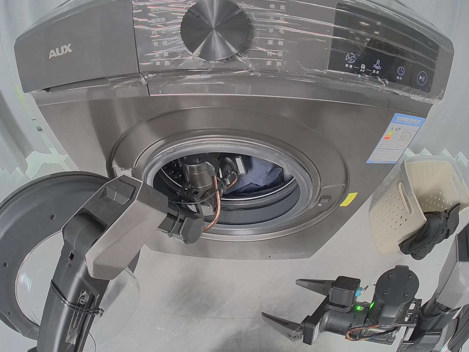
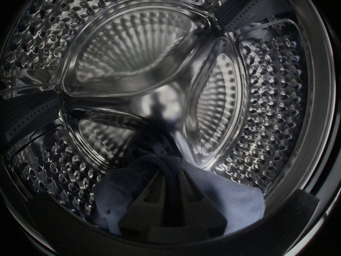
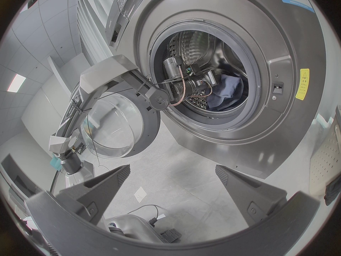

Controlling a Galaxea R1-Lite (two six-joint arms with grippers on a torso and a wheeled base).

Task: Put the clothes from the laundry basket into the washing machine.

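While the left arm (image 1: 122,216) reaches through the open mouth of the washing machine (image 1: 88,123), the left pincer (image 2: 167,168) sits low inside the drum (image 2: 142,50). Its fingers are drawn together with a fold of the blue garment (image 2: 234,200) bunched at their tips. The light in there is poor, but it appears to be gripping the cloth. The garment lies on the bottom of the drum, near the front lip and toward the right side of the opening.

The step in hand looks like the drop-off: a piece is inside the machine and not yet let go. By this reading, the next move calls for the fingers to part so the cloth falls free. The arm would then draw straight back out without dragging fabric over the grey seal (image 1: 266,207).

The right pincer (image 1: 281,299) hangs low at the near right above the floor (image 1: 205,289), spread wide and holding nothing. To the right of the machine is the laundry basket (image 1: 415,191), white and perforated. A black item (image 1: 430,231) is at its near rim; whether that is a garment or a glove cannot be told.

The round door (image 1: 29,231) is swung open at the left, close beside the left arm, and narrows the room for pulling back. The copper cable (image 1: 215,206) looping at the wrist could catch on the edge of the opening.
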